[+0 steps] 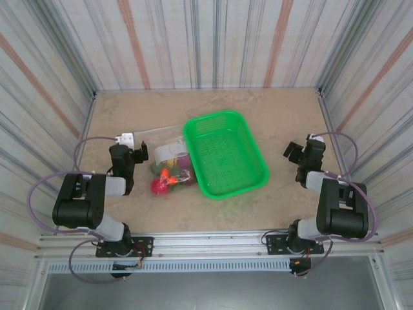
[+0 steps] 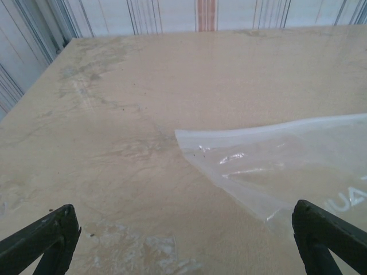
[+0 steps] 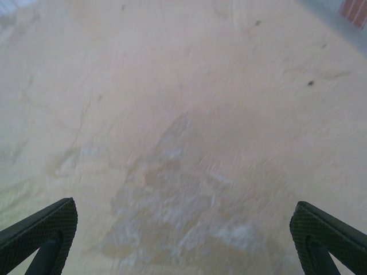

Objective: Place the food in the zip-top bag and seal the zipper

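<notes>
The clear zip-top bag [image 1: 166, 158] lies flat just left of the green basket, its white label [image 1: 169, 150] facing up. The food [image 1: 169, 175] is bunched inside its near end: pink-red, orange, green, yellow and purple pieces. My left gripper [image 1: 130, 151] stands open at the bag's left edge. In the left wrist view the bag's far corner [image 2: 275, 166] lies straight ahead of the open left gripper [image 2: 183, 252]. A thin band, the zipper [image 2: 235, 186], runs along that edge; I cannot tell whether it is pressed shut. My right gripper [image 1: 302, 152] is open over bare table [image 3: 183, 143].
The green mesh basket [image 1: 225, 155] sits mid-table with nothing in it, between the two grippers. Striped walls close in the table on three sides. The table's metal front rail [image 1: 206, 242] carries both arm bases.
</notes>
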`<state>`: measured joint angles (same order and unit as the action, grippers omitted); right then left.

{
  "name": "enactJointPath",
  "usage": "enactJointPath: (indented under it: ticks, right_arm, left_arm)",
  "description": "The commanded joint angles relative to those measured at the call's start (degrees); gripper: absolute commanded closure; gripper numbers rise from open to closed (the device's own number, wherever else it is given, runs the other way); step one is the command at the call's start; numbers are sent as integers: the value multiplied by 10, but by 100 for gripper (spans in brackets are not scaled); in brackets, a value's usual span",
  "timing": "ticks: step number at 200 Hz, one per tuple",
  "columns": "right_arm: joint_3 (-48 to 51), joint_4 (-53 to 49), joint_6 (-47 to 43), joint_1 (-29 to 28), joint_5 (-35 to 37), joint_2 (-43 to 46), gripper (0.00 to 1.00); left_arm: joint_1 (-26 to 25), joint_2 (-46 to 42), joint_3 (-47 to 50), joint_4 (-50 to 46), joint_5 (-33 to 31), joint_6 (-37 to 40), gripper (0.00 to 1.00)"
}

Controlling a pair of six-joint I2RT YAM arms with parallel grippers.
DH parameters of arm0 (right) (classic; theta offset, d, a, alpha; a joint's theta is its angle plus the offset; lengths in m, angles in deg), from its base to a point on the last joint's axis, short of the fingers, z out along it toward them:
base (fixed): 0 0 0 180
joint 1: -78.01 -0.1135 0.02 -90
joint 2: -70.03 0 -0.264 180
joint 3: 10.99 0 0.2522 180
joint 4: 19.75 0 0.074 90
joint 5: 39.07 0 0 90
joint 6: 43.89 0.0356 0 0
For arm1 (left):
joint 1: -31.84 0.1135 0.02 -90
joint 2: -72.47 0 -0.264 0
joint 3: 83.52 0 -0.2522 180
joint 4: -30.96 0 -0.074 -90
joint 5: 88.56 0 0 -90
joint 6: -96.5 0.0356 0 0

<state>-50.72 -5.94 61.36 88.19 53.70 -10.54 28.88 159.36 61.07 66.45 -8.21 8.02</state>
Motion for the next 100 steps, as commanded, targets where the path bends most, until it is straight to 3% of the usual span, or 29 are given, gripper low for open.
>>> enactJointPath:
  ticks: [1,18,56,70,90,100]
  right_arm:
    - [13,75,-10,4,-27,1,1]
    - [25,121,-16,-9,-18,-14,1]
    - [67,257,-120,-81,-46,-74,1]
    - [38,204,-113,-91,3,-78,1]
    - [31,195,-103,-79,-14,-80,1]
    - [38,212,-110,-97,30,-80,1]
  left_arm:
    - [1,-4,-5,-14,-8,-1,1]
    - [1,-1,-5,-10,-9,-1,1]
    - [0,3,-4,0,-10,2,1]
    - [0,6,-2,10,-11,5,1]
    - [0,5,-3,7,-11,4,1]
    - [0,5,-4,4,-12,3,1]
